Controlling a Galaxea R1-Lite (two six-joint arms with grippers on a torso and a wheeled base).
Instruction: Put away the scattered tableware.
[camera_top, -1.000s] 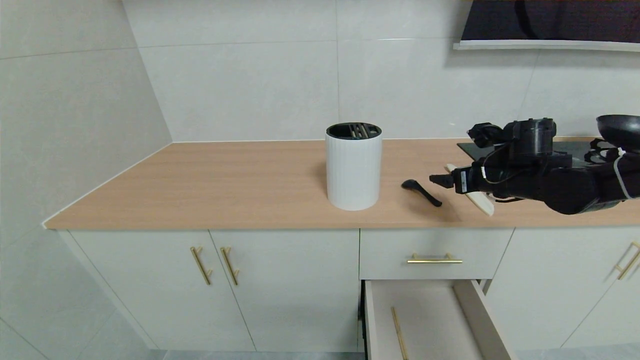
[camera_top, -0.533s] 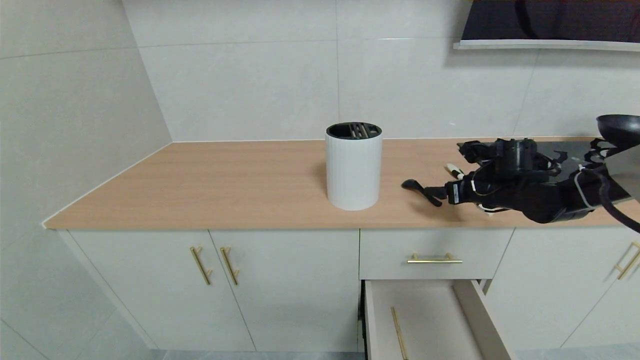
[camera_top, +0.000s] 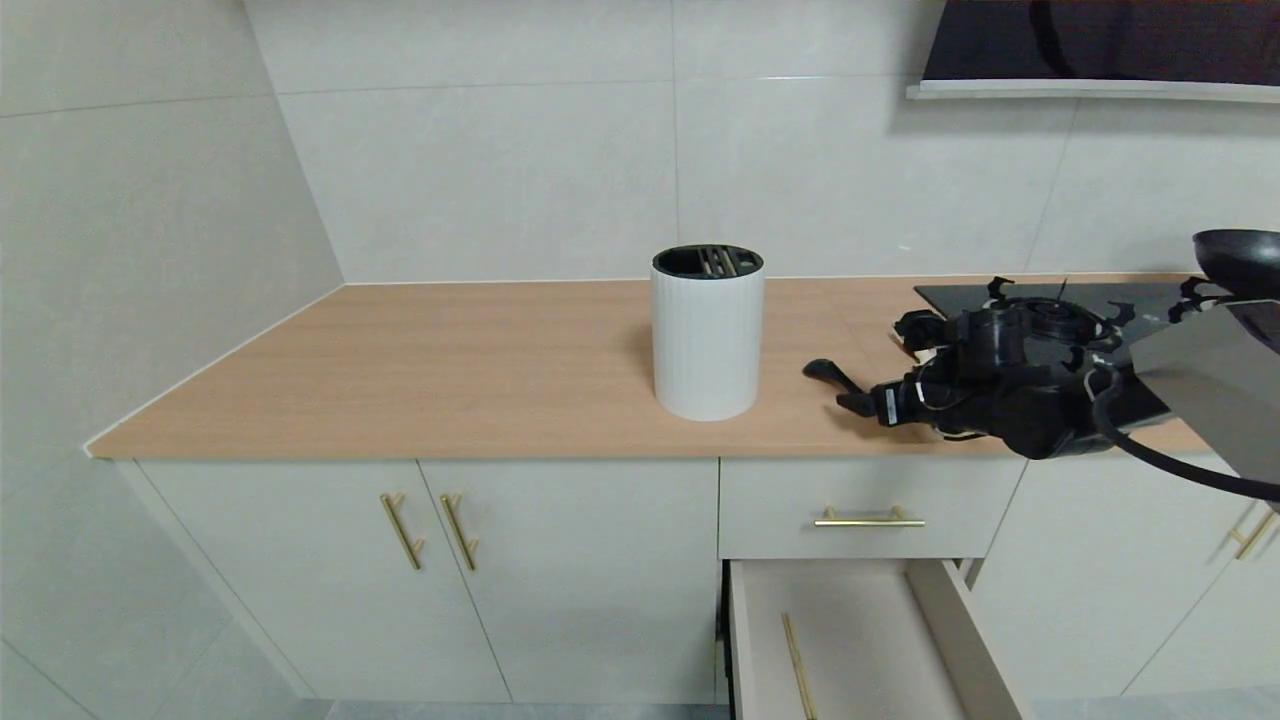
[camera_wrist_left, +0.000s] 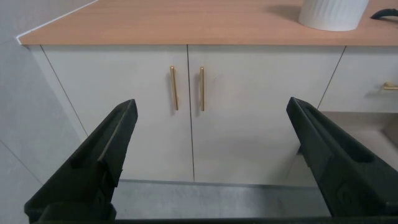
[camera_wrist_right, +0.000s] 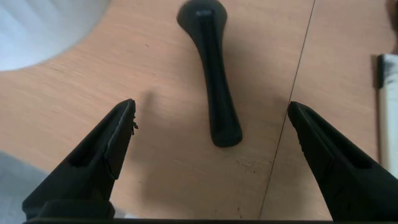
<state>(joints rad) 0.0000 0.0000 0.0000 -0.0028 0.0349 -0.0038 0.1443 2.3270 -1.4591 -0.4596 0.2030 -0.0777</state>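
Bare surface (camera_top: 450, 360) left of the white holder (camera_top: 707, 345), black utensil (camera_top: 822, 370) just right of it under the spread right pincer (camera_wrist_right: 210, 109), hob (camera_top: 950, 297) farther right.

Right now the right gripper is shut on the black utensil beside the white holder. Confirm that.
Wrong: the right gripper is open, one finger on each side of the black utensil, as the right wrist view shows. It does lie beside the white holder.

Matte black right gripper (camera_top: 852, 402) with tapered wedge jaws, looped black cables, small white label, grey forearm shell (camera_top: 1215, 390)
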